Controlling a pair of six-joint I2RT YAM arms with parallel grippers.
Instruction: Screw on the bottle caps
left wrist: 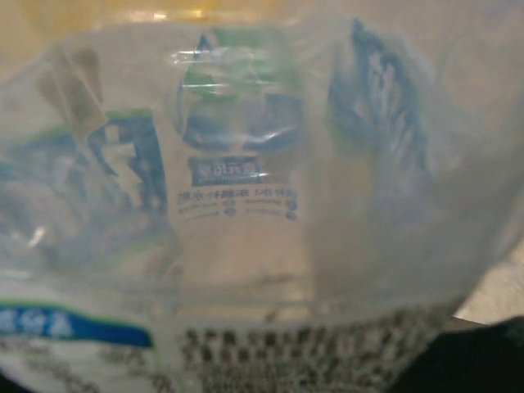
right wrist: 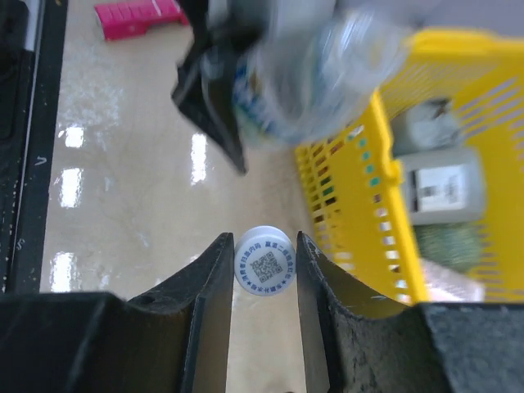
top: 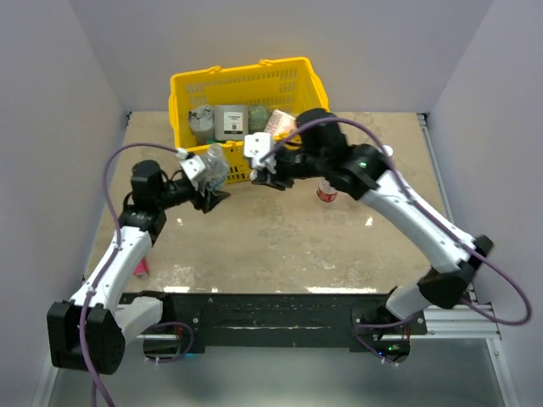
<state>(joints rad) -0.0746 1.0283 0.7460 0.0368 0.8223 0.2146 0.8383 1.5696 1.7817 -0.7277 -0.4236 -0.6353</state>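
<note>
Both arms are reaching forward, wrists angling inward; left gripper (top: 212,182) is clamping a bottle (top: 216,161), right gripper (right wrist: 264,246) is pinching a cap (right wrist: 264,262)

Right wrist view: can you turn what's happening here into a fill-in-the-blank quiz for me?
The right fingers pinch a small ____ cap.
Its top carries a printed ____ code.
The left fingers hold a clear bottle with a ____ label.
The basket is ____.
Missing: white; QR; blue; yellow.

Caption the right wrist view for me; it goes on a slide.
Right gripper pinching a white cap, bottle just ahead, yellow basket on the right.
</note>
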